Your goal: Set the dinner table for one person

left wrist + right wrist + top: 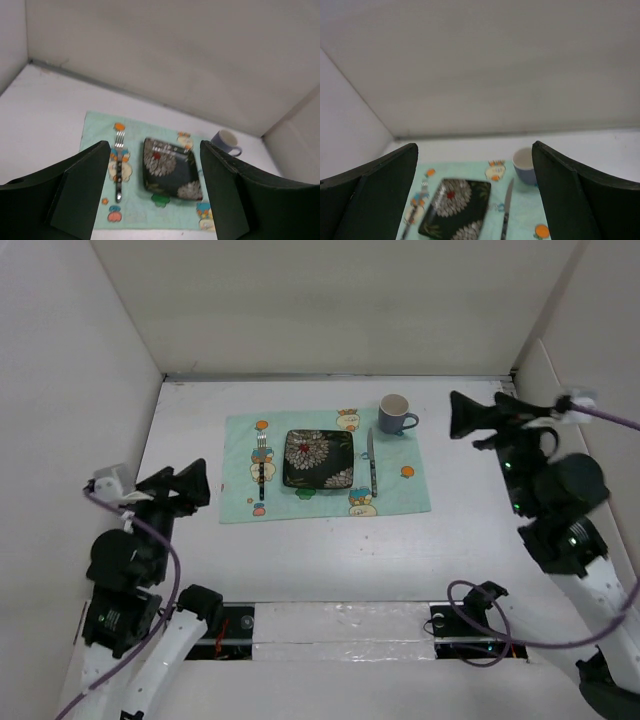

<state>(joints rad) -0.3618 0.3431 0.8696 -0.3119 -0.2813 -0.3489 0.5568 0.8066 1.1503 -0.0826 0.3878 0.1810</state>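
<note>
On the white dinner table [330, 550] lies a mint-green cartoon-print placemat [300, 502]. A black square floral plate [318, 459] sits at its middle, a fork [261, 468] left of it, a knife [372, 464] right of it, and a blue mug [395, 415] at the mat's far right corner. The same plate [170, 167], fork [118, 170] and mug [226, 142] show in the left wrist view; the plate [455, 207], knife [506, 209] and mug [524, 165] in the right wrist view. My left gripper [190, 483] is open and empty, left of the mat. My right gripper [462, 415] is open and empty, raised right of the mug.
White panels wall the table on the left, back and right. A taped strip [340, 625] and cables run along the near edge between the arm bases.
</note>
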